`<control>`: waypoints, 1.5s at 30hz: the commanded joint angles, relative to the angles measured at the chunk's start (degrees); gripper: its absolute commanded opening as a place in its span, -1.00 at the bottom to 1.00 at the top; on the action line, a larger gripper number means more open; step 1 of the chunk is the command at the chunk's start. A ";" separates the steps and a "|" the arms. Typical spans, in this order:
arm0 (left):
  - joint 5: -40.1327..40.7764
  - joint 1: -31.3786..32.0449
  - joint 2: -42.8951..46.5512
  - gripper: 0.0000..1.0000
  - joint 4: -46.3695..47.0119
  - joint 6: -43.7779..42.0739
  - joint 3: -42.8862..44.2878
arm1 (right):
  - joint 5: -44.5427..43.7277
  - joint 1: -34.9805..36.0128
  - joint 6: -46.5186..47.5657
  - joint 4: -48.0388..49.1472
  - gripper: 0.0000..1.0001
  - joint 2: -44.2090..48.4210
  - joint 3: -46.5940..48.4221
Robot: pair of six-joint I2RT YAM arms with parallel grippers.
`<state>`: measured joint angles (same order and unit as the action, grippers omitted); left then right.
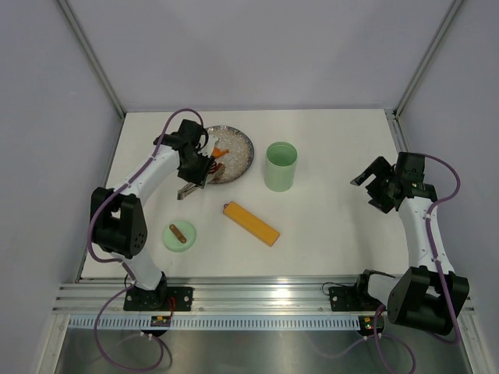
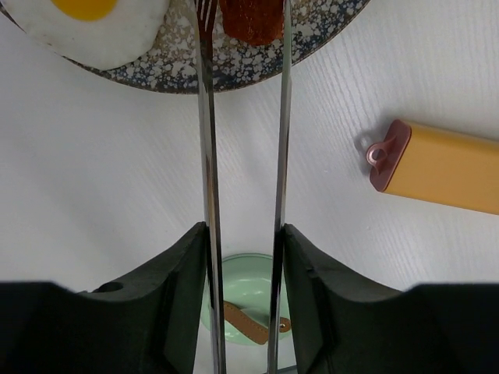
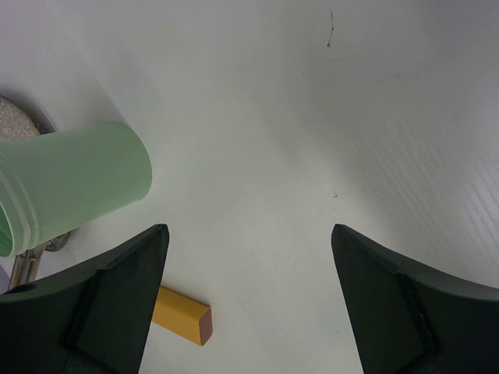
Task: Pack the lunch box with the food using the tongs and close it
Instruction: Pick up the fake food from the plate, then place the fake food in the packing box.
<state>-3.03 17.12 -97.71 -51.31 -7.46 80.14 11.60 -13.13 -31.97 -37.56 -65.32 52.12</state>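
My left gripper (image 1: 204, 167) (image 2: 245, 234) is shut on the tongs (image 2: 207, 140), one slim metal arm against each finger. The tongs reach up over the grey speckled plate (image 1: 240, 161) (image 2: 179, 72), and a reddish-brown sausage piece (image 2: 251, 19) lies between their tips. A cream round egg-like piece (image 2: 86, 27) lies on the plate to its left, and an orange piece (image 1: 221, 150) shows in the top view. The mint-green lunch box (image 1: 281, 166) (image 3: 70, 183) stands open right of the plate. Its lid (image 1: 180, 234) (image 2: 248, 288) lies near the left arm's base. My right gripper (image 1: 370, 191) (image 3: 249, 234) hangs open and empty at the far right.
A long orange-yellow bar (image 1: 251, 224) (image 2: 452, 167) (image 3: 183, 315) lies diagonally on the white table in front of the lunch box. Grey walls close in the table at the left, back and right. A metal rail runs along the near edge.
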 commanded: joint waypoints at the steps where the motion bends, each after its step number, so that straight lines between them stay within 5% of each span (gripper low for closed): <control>1: 1.27 0.80 0.33 -0.16 -0.19 -0.18 1.95 | 0.80 0.12 0.33 1.00 0.86 0.72 0.62; 18: -2.86 1.95 4.37 -0.86 -1.25 4.03 8.81 | 0.88 0.12 0.15 1.17 0.86 0.37 0.79; 29: -10.24 3.18 11.31 -0.91 1.12 6.76 12.93 | 0.80 0.12 0.06 1.09 0.86 0.37 0.97; 45: -17.55 14.42 9.47 -0.90 5.43 11.51 20.76 | 0.80 0.12 -0.47 0.65 0.86 2.04 0.26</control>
<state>-18.63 29.71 -87.55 -49.98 2.81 97.23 11.62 -13.13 -32.38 -37.56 -64.88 52.12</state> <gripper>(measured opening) 0.361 0.931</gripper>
